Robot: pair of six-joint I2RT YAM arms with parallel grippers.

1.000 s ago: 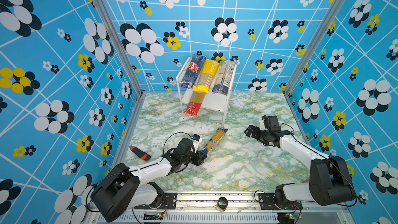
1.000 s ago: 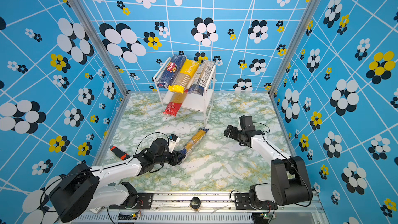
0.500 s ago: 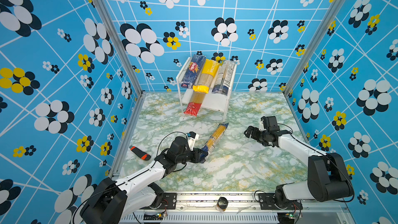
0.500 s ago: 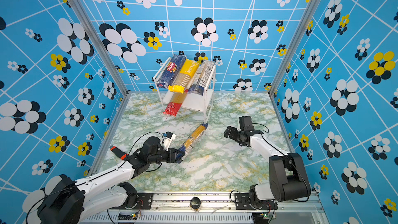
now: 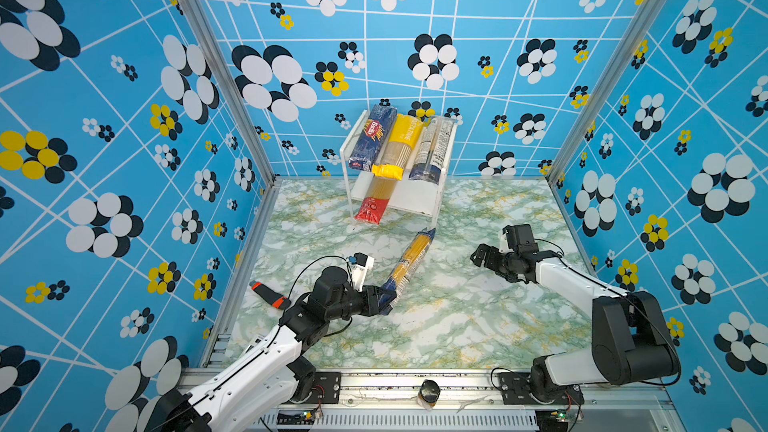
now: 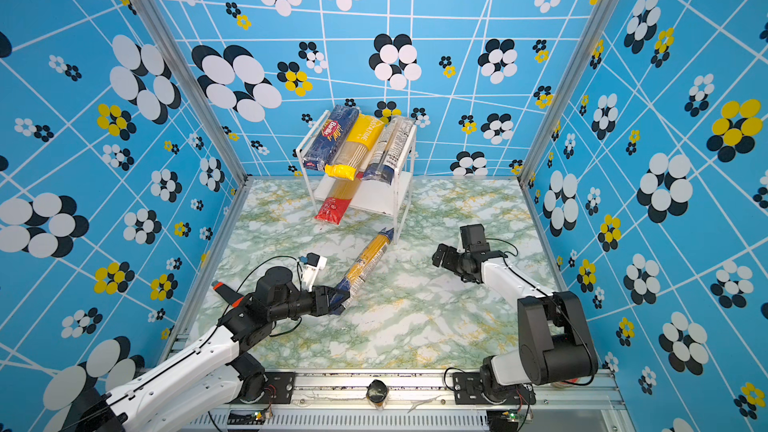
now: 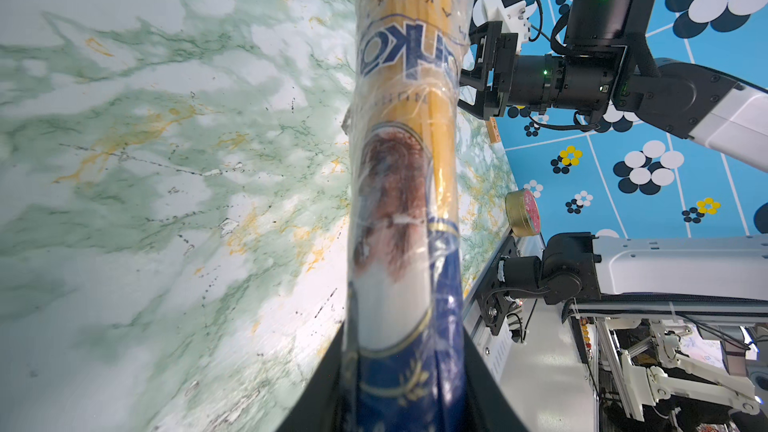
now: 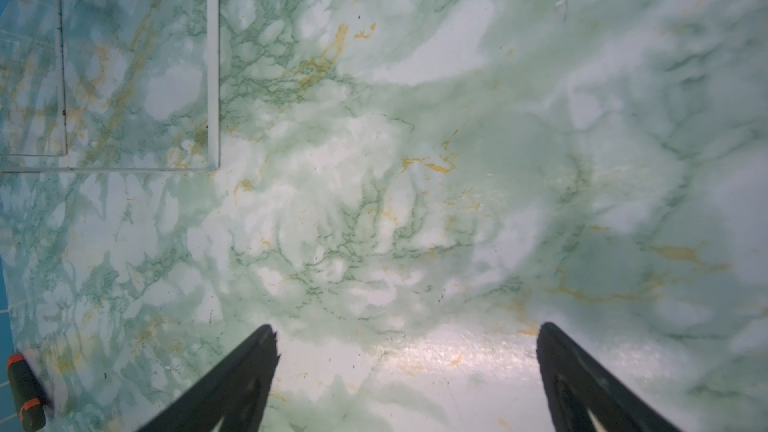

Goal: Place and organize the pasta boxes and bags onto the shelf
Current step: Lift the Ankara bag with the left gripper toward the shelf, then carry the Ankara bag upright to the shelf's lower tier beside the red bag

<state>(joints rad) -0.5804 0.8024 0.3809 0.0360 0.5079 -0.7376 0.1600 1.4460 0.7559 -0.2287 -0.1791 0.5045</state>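
Four packs lie on the shelf (image 5: 415,201). The blue Barilla box (image 5: 372,137), the yellow bag (image 5: 397,147) and the white-labelled bag (image 5: 432,147) sit side by side on the top board. The red-ended bag (image 5: 372,205) is on the lower board and pokes out the front. The left gripper (image 5: 382,297) pinches the blue end of the gold-labelled bag (image 5: 409,263). The bag's far end points at the shelf's front leg. The right gripper (image 8: 405,334) hangs over the table (image 5: 457,326), with its fingers wide and holding nothing.
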